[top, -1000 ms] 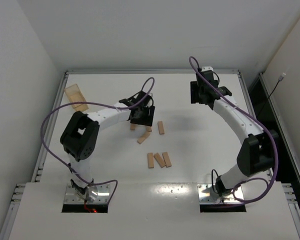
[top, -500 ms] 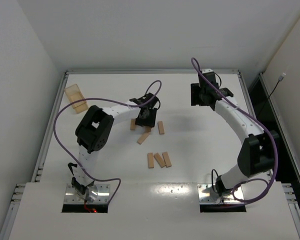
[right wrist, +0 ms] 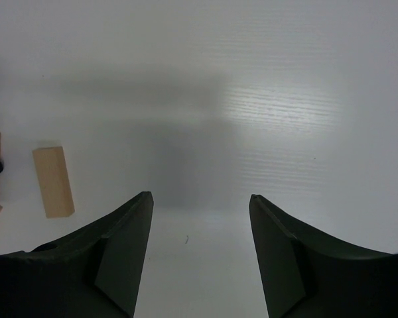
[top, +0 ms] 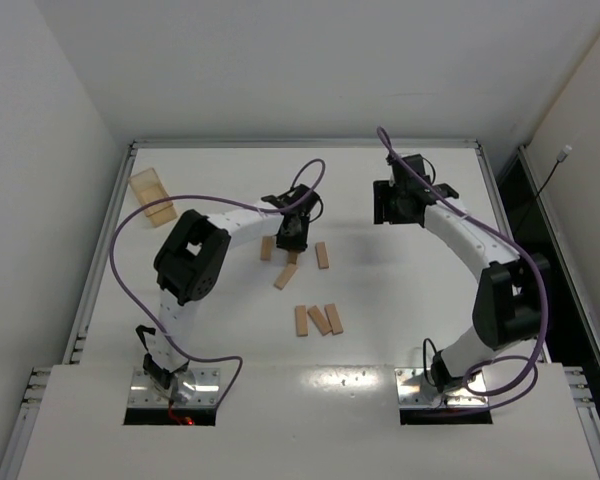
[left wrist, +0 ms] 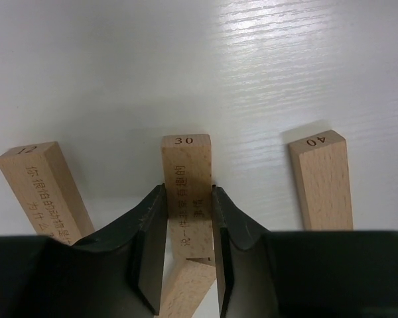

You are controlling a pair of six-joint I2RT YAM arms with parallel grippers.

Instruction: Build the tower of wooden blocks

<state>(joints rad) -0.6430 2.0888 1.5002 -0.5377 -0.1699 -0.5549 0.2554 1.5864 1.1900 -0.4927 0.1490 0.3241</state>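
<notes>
Clamping the block marked 30 (left wrist: 186,175) by its long sides, the left jaws kept its long axis pointing straight out between them, among loose blocks (left wrist: 324,185) on the table (left wrist: 119,66), while the right jaws stood spread, empty, well apart.

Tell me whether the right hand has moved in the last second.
Yes. The right hand has shifted left and nearer, away from the table's far-right corner.

3 wood blocks (top: 320,320) in front — 4 behind, box (top: 152,195) far left
</notes>
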